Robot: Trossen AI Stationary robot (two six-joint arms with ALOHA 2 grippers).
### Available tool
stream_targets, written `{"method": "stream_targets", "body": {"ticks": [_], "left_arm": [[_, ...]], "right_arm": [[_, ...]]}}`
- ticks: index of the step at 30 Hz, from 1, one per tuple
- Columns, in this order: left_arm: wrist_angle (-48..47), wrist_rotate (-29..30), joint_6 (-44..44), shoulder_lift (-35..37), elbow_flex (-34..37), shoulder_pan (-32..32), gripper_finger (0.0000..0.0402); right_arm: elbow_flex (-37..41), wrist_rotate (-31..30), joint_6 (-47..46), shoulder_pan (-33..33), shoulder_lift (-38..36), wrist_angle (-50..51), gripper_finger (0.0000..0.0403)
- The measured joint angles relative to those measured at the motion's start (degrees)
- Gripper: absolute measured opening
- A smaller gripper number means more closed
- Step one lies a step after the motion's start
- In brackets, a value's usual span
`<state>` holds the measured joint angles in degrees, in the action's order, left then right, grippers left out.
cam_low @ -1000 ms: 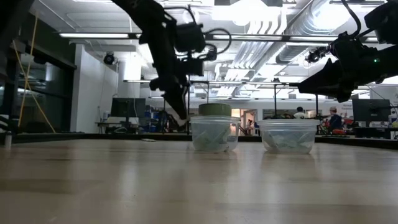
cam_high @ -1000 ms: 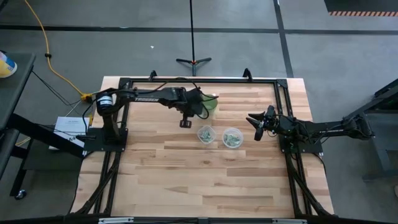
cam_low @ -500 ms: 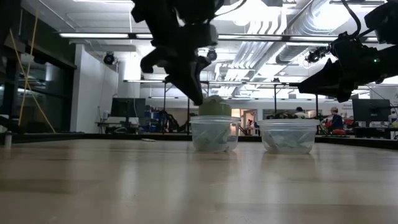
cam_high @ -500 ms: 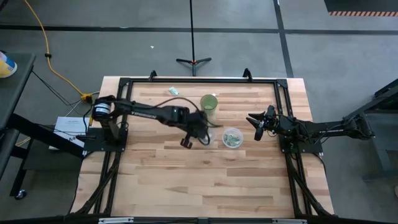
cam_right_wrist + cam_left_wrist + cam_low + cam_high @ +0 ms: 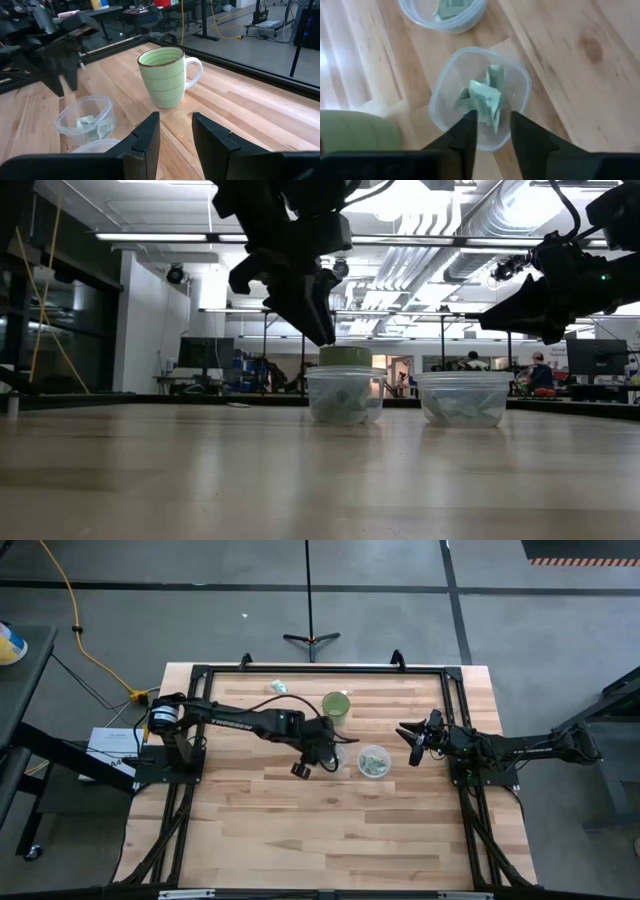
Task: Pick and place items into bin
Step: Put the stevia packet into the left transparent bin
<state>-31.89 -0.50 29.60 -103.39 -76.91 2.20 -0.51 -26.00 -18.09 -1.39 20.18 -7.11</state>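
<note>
Left gripper (image 5: 491, 131) above clear bin (image 5: 522, 85), jaws apart, gripping nothing. Green-and-white packets (image 5: 485, 100) piled inside that bin; more in second bin (image 5: 374, 761) beside it. Probably light, soft, crinkly: pinch one by edge. Right gripper (image 5: 413, 742) waiting near bench side, jaws apart, empty.

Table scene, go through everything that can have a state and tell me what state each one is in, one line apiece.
left gripper: open, above the nearer clear container, holding nothing.
right gripper: open, empty, parked off to the side.
nearer clear container: lidless, upright, packets inside.
second clear container: lidless, packets inside.
packets: loose in the container.
green mug: upright, contents cannot be told.
</note>
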Motion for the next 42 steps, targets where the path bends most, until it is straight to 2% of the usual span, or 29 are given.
{"method": "stream_targets", "body": {"ticks": [2,5,7,9,13,19,22,26,28,36,42], "left_arm": [[-0.5,3.7,0.6,0.0,0.0,0.0,0.0173],[-6.1,16.5,-0.3,0.9,0.0,1.5,0.0196],[-10.0,19.9,-2.6,1.6,-0.1,4.9,0.0205],[-15.3,16.0,-4.3,2.3,0.0,10.1,0.0209],[-17.7,4.8,-5.9,2.3,0.0,21.6,0.0207],[-14.9,0.4,-8.8,1.9,0.1,35.9,0.0195],[-13.1,-2.4,-13.5,1.9,0.1,41.7,0.0194],[-11.1,-12.0,-19.3,0.8,0.0,47.6,0.0195],[-11.2,-14.9,-19.9,-0.6,0.0,49.2,0.0195],[-11.1,-9.3,-19.8,-6.0,0.0,48.3,0.0195],[-8.0,-7.4,-20.7,-6.3,0.0,48.4,0.0195]], "right_arm": [[0.0,0.0,0.0,0.0,0.0,0.0,0.0106],[0.0,0.0,0.0,0.0,0.0,0.0,0.0106],[0.0,0.0,0.0,0.0,0.0,0.3,0.0106],[0.0,0.0,0.0,0.0,0.0,0.6,0.0106],[0.0,0.0,0.0,0.0,0.0,1.0,0.0106],[0.0,-0.2,0.0,0.0,0.0,1.5,0.0106],[0.0,-0.2,0.1,0.0,0.0,1.5,0.0106],[0.0,-0.2,0.1,0.0,0.0,1.9,0.0106],[0.0,-0.2,0.4,0.0,0.0,2.1,0.0106],[0.0,-0.2,0.6,0.0,0.0,2.2,0.0106],[0.0,-0.2,0.6,0.0,0.0,2.3,0.0106]]}}
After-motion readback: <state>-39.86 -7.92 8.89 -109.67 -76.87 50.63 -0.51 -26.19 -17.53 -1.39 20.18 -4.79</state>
